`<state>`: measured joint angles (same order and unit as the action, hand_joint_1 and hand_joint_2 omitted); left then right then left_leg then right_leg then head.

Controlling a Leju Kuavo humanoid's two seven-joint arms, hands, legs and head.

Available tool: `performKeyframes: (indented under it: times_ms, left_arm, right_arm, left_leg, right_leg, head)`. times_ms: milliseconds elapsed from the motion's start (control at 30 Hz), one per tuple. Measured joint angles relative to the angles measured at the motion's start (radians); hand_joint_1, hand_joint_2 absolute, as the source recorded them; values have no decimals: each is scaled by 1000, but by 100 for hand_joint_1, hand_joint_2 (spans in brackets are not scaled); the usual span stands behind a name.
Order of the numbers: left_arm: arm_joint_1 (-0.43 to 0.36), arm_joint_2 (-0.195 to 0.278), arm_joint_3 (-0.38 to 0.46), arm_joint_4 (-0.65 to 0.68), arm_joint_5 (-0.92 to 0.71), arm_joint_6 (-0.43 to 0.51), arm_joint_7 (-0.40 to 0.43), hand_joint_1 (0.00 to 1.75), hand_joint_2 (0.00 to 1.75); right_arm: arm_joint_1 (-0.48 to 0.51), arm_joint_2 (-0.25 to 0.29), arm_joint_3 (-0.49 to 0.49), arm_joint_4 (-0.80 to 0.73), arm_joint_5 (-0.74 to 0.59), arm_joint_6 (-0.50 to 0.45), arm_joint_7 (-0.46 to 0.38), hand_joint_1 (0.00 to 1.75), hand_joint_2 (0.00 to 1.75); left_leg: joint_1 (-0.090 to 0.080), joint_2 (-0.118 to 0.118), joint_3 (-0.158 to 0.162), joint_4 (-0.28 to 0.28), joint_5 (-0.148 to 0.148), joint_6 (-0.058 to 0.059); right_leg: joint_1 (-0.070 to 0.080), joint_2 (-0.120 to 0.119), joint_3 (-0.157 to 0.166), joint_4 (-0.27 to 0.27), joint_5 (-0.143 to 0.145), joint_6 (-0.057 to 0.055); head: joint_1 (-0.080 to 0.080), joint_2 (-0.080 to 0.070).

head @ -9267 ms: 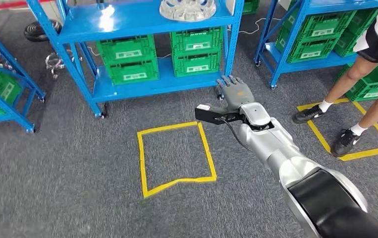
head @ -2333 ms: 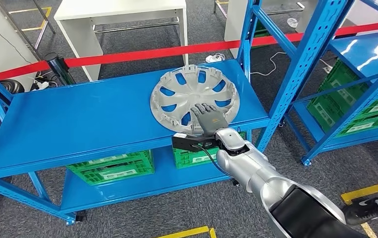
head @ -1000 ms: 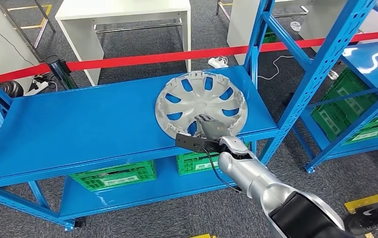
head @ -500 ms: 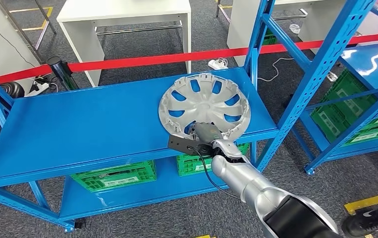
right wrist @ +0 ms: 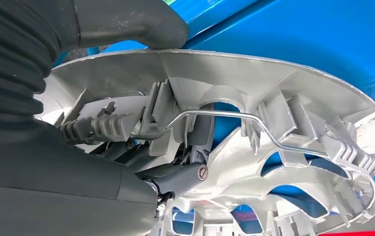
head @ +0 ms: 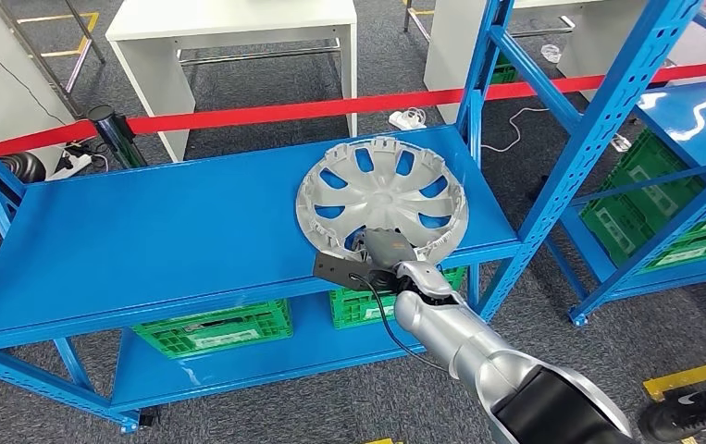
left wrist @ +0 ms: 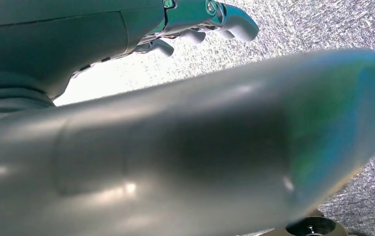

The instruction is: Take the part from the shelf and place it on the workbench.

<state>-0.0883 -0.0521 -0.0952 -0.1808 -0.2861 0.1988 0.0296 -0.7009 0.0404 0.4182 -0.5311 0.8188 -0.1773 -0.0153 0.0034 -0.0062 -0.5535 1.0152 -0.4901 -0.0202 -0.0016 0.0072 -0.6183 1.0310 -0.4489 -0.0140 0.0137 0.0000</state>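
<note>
My silver arm and grey robot hand

My right robot hand (head: 384,248) is showing grey; a black cable (head: 388,319) is trailing along my silver forearm (head: 446,328).

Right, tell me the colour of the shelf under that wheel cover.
Bright blue shelf, clearest in the head view.

A silver hubcap (head: 382,198) lies near the right end of the blue shelf (head: 145,240). The right robot hand (head: 381,250) grips its near rim. Green crates (head: 215,327) sit below, and a red tape (head: 266,112) runs behind the shelf.
</note>
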Motion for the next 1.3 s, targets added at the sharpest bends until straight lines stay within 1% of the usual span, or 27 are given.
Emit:
performKeyframes:
  times_ms: [133,300,433,500,567,667,800,1033,1300]
  left_arm:
    - [1,-2,3,0,0,0,0,0,0]
    - [1,-7,8,0,-3,3,0,0,0]
    - [1,-10,14,0,-8,8,-1,0,0]
    - [2,-11,18,0,-15,8,-1,0,0]
    - [1,-11,19,0,-25,8,-1,0,0]
    - [0,-13,19,0,-36,8,-1,0,0]
    - [-3,-16,19,0,-49,8,-1,0,0]
    - [-9,-21,19,0,-68,6,6,0,0]
    - [-15,-24,19,0,-78,5,3,0,0]
  right_arm:
    - [13,1,0,-39,3,-24,-15,175,175]
    - [29,3,6,-140,-12,-21,-21,175,175]
    - [26,3,15,-219,-28,-42,-39,175,175]
    - [12,3,23,-281,-37,-50,-41,175,175]
    - [-11,2,35,-374,-35,-56,-37,175,175]
    - [-46,3,60,-515,-8,-58,-16,175,175]
    - [-63,4,96,-647,26,-55,1,175,175]
    - [-89,3,169,-825,87,-108,-19,175,175]
    - [-89,-1,277,-961,151,-115,-11,175,175]
  left_leg:
    - [0,0,0,0,0,0]
    - [0,0,-1,0,0,0]
    - [0,0,-1,0,0,0]
    - [0,0,-2,0,0,0]
    - [0,0,-2,0,0,0]
    - [0,0,-2,0,0,0]
    - [0,0,-3,0,0,0]
    - [0,0,-3,0,0,0]
    - [0,0,-3,0,0,0]
  right_leg:
    - [0,0,0,0,0,0]
    - [0,0,-1,0,0,0]
    - [0,0,-1,0,0,0]
    - [0,0,-1,0,0,0]
    - [0,1,-2,0,0,0]
    - [0,1,-2,0,0,0]
    - [0,0,-3,0,0,0]
    - [0,0,-3,0,0,0]
    - [0,0,-3,0,0,0]
  head:
    - [0,0]
    - [0,0]
    - [0,0]
    - [0,0]
    - [0,0]
    - [0,0]
    - [0,0]
    - [0,0]
    - [0,0]
